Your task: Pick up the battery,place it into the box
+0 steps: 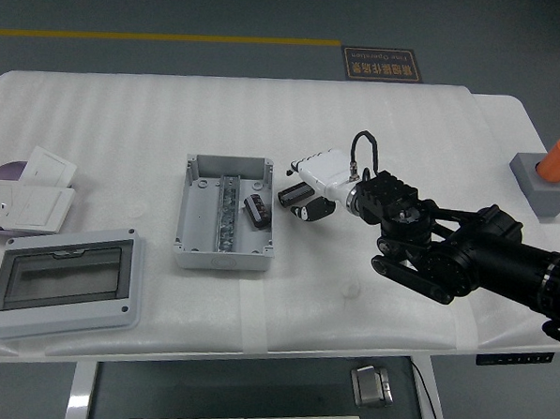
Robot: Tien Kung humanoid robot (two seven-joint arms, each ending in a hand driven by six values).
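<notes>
A black battery (295, 193) lies on the white table just right of the open grey box (192, 242). My right hand (305, 187) comes in from the right and sits over the battery. Its white fingers (301, 167) curl down along the battery's far side, and the dark thumb (313, 207) is just clear of its near side. The battery rests on the table between them. A second black battery (255, 210) lies inside the box, next to a metal rail (226, 211). My left arm is out of view.
A grey enclosure with a clear lid (65, 283) sits at the front left. White wall sockets (32, 196) and a purple disc (2, 170) lie at the left edge. A grey block holding an orange cylinder (554, 172) stands at the far right.
</notes>
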